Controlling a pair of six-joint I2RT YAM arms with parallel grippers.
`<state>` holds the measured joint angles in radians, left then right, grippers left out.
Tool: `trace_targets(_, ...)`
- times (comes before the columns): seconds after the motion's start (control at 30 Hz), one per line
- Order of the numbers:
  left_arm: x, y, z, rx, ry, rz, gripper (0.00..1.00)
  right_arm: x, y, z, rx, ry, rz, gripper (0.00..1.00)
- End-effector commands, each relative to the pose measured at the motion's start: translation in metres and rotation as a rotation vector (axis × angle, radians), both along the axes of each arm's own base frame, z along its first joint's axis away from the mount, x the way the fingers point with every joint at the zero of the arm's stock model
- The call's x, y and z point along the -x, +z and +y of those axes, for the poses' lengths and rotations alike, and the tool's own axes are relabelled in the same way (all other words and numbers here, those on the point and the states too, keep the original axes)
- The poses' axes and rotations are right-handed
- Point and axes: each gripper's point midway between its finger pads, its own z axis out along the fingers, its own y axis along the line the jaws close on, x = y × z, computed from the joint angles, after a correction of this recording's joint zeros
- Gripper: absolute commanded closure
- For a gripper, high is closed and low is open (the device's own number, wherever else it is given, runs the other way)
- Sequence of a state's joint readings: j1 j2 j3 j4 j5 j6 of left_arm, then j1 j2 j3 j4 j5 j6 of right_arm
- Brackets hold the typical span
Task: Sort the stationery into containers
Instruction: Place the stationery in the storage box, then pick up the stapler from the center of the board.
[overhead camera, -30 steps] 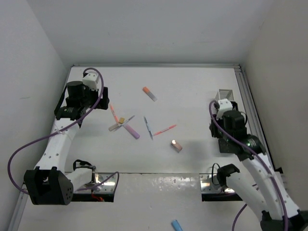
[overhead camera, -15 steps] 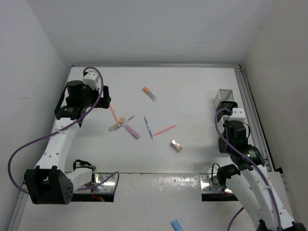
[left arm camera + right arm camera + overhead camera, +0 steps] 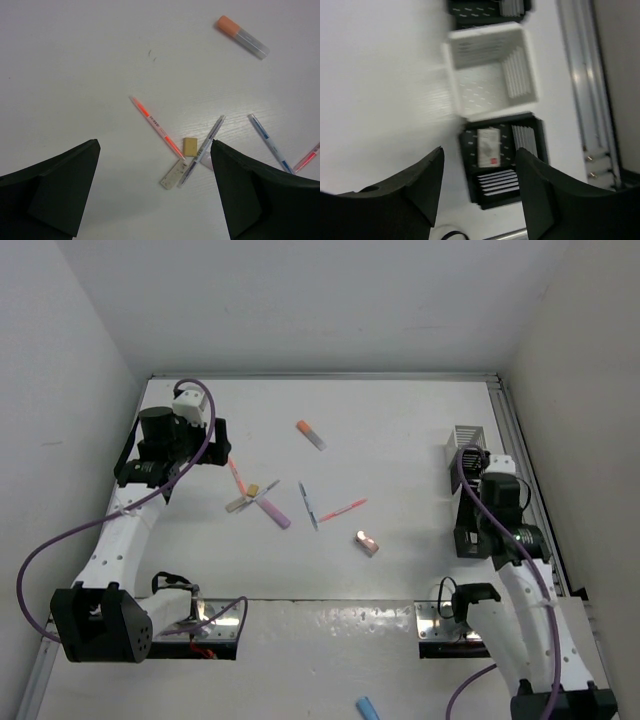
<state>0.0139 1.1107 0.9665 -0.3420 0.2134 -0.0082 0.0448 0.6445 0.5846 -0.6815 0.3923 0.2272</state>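
Pens and erasers lie scattered mid-table: an orange-capped marker point(image 3: 311, 434), a pink-orange pen point(image 3: 157, 127), a tan eraser point(image 3: 190, 146), a whitish eraser point(image 3: 174, 174), a grey-blue pen point(image 3: 202, 150), a purple marker point(image 3: 275, 512), a blue pen point(image 3: 308, 505), a pink pen point(image 3: 343, 509) and a tan block point(image 3: 366, 542). My left gripper point(image 3: 155, 142) is open and empty, above and left of the cluster. My right gripper point(image 3: 480, 150) is open and empty over a black mesh box point(image 3: 502, 165) that holds a white eraser point(image 3: 488, 146). A white mesh box point(image 3: 490, 70) stands beyond it.
Another black box point(image 3: 487, 7) sits behind the white one. In the top view a silver-white box point(image 3: 467, 437) shows by the right rail point(image 3: 520, 450); my right arm partly hides the other boxes. A blue item point(image 3: 367, 707) lies off the table, near the front.
My right arm has swung right and back toward the boxes at the table's right edge. The left arm and the stationery have not moved.
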Motion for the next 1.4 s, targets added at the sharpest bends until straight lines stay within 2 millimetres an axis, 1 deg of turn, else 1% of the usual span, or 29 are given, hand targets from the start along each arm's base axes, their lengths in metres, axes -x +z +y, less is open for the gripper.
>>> trace_targets(0.0,-0.01,0.027,-0.002,-0.001,-0.01,-0.08,0.01,-0.021,0.019,0.051,-0.154,0.272,0.005,0.42)
trace_targets(0.03,-0.01,0.027,-0.003,0.002,-0.017,-0.08,0.01,-0.02,0.016,0.066,-0.185,0.351,0.05,0.44)
trace_targets(0.07,-0.01,0.028,-0.004,0.004,-0.021,-0.082,0.0,-0.014,0.004,0.086,-0.243,0.457,0.142,0.45)
trace_targets(0.1,-0.009,0.028,-0.005,0.008,-0.024,-0.079,0.01,-0.012,0.005,0.104,-0.267,0.546,0.172,0.45)
trace_targets(0.17,-0.008,0.028,-0.006,0.01,-0.032,-0.074,0.0,-0.008,0.002,0.127,-0.296,0.671,0.221,0.44)
trace_targets(0.2,-0.008,0.028,-0.005,0.01,-0.03,-0.071,0.0,-0.005,-0.002,0.141,-0.326,0.741,0.242,0.43)
trace_targets(0.23,-0.008,0.028,-0.005,0.011,-0.03,-0.071,0.0,0.001,-0.007,0.157,-0.313,0.821,0.27,0.41)
trace_targets(0.27,-0.008,0.028,-0.005,0.011,-0.03,-0.071,0.01,0.003,-0.011,0.162,-0.296,0.855,0.284,0.39)
trace_targets(0.3,-0.008,0.029,-0.005,0.009,-0.029,-0.071,0.01,0.005,-0.024,0.167,-0.274,0.875,0.33,0.37)
trace_targets(0.33,-0.007,0.029,-0.005,0.01,-0.03,-0.071,0.0,0.013,-0.03,0.18,-0.254,0.938,0.361,0.31)
trace_targets(0.37,-0.007,0.029,-0.006,0.009,-0.031,-0.067,0.01,0.015,-0.04,0.189,-0.207,0.978,0.396,0.27)
trace_targets(0.4,-0.007,0.03,-0.005,0.009,-0.029,-0.067,0.01,0.015,-0.045,0.194,-0.191,0.996,0.41,0.24)
trace_targets(0.43,-0.007,0.033,-0.006,0.009,-0.031,-0.071,0.01,0.013,-0.047,0.2,-0.176,1.016,0.414,0.17)
trace_targets(0.47,-0.006,0.032,-0.005,0.008,-0.026,-0.064,0.01,0.006,-0.047,0.209,-0.17,1.022,0.394,0.16)
trace_targets(0.5,-0.005,0.033,-0.005,0.007,-0.025,-0.064,0.01,0.007,-0.057,0.217,-0.156,1.028,0.428,0.16)
trace_targets(0.53,-0.004,0.031,-0.004,0.006,-0.022,-0.056,0.01,0.005,-0.061,0.223,-0.152,1.031,0.436,0.16)
trace_targets(0.57,-0.002,0.031,-0.003,0.004,-0.018,-0.053,0.01,-0.003,-0.058,0.231,-0.154,1.028,0.412,0.16)
trace_targets(0.6,-0.002,0.031,-0.001,-0.024,-0.025,-0.057,0.01,-0.004,-0.068,0.236,-0.149,1.02,0.441,0.16)
trace_targets(0.67,0.003,0.029,0.001,-0.032,-0.018,-0.047,0.01,-0.015,-0.066,0.248,-0.169,1.005,0.424,0.17)
trace_targets(0.7,0.005,0.03,0.002,-0.038,-0.014,-0.049,0.01,-0.017,-0.074,0.25,-0.173,0.998,0.448,0.18)
trace_targets(0.77,0.007,0.027,0.004,-0.043,-0.009,-0.041,0.01,-0.024,-0.074,0.257,-0.178,0.998,0.443,0.19)
trace_targets(0.87,0.009,0.024,0.005,-0.05,-0.005,-0.034,0.01,-0.026,-0.08,0.266,-0.187,1.008,0.462,0.25)
trace_targets(0.93,0.009,0.021,0.005,-0.05,-0.005,-0.027,0.01,-0.024,-0.086,0.27,-0.192,1.014,0.478,0.32)
trace_targets(1.03,0.008,0.016,0.005,-0.049,-0.005,-0.018,0.01,-0.019,-0.092,0.269,-0.19,1.015,0.503,0.37)
trace_targets(1.07,0.006,0.014,0.004,-0.048,-0.008,-0.01,0.01,-0.015,-0.099,0.265,-0.182,1.013,0.524,0.39)
trace_targets(1.17,0.005,0.012,0.004,-0.047,-0.009,-0.007,0.01,-0.014,-0.101,0.264,-0.178,1.013,0.526,0.39)
trace_targets(1.23,0.004,0.014,0.003,-0.042,-0.015,-0.009,0.01,-0.011,-0.105,0.261,-0.175,1.011,0.54,0.41)
trace_targets(1.27,0.003,0.014,0.003,-0.041,-0.013,-0.008,0.01,-0.01,-0.108,0.26,-0.172,1.012,0.548,0.45)
trace_targets(1.37,0.002,0.017,0.001,-0.031,-0.02,-0.014,0.01,-0.006,-0.114,0.256,-0.158,1.016,0.566,0.46)
